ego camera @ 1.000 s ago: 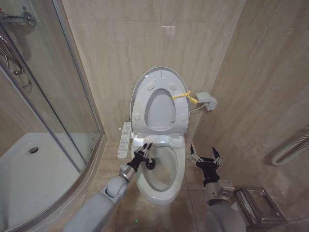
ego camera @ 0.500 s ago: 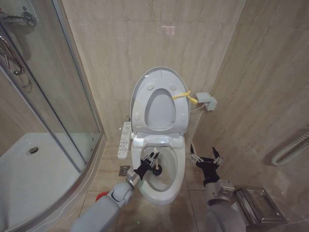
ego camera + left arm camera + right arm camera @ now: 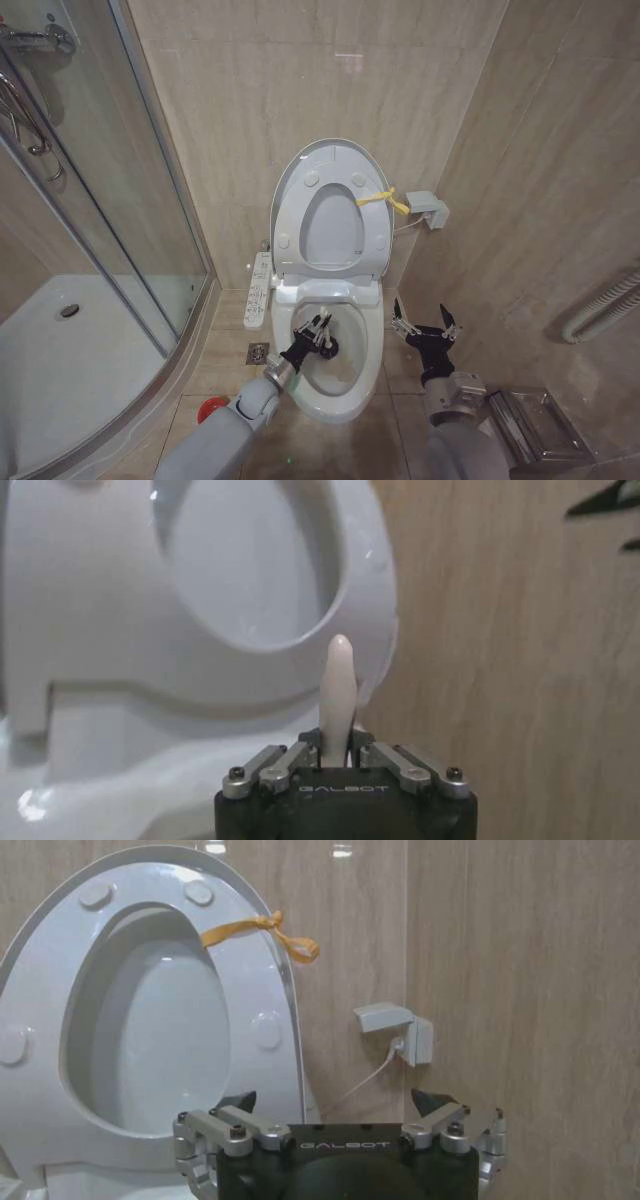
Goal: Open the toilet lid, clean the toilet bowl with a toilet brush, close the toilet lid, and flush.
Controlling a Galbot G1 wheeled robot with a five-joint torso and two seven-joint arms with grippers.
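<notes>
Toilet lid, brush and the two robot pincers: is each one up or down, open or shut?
toilet lid: up, against the wall.
toilet bowl: uncovered.
toilet brush: held, head down in the bowl.
left pincer: shut on the brush, over the bowl.
right pincer: open, empty, beside the bowl.

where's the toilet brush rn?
In the head view, the thin white-handled toilet brush with its dark bristle head is inside the white ceramic toilet bowl, left of centre, gripped by the left gripper below the raised lid.
</notes>
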